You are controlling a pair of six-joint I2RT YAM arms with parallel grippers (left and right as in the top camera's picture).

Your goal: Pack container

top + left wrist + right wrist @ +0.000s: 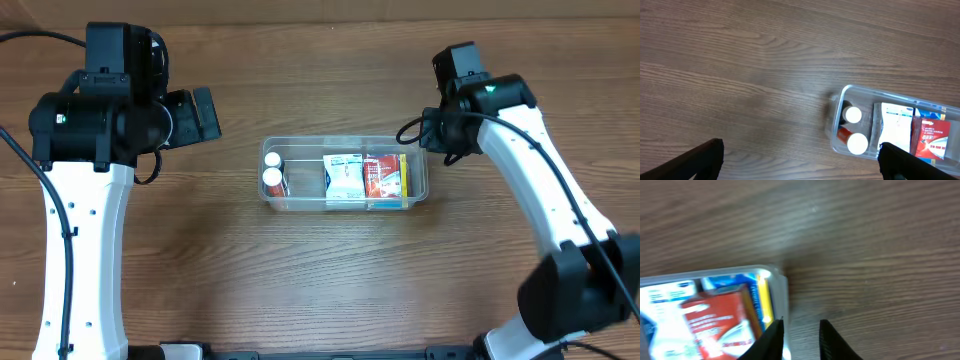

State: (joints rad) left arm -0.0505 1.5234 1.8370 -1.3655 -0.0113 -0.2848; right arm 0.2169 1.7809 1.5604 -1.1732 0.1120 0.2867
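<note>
The clear plastic container [346,141] sits mid-table. It holds two white-capped bottles [272,169] at its left end, then a white-and-blue box [343,178] and a red box [383,175] with a yellow edge. My left gripper [205,114] is wide open and empty, left of the container; in its wrist view [800,150] the container [836,107] lies to the lower right. My right gripper [437,140] hovers at the container's right end. In its wrist view the fingers [801,325] stand a little apart beside the rim [783,283], with bare wood between them.
The wooden table [330,270] surrounds the container. Black cables run along both white arms.
</note>
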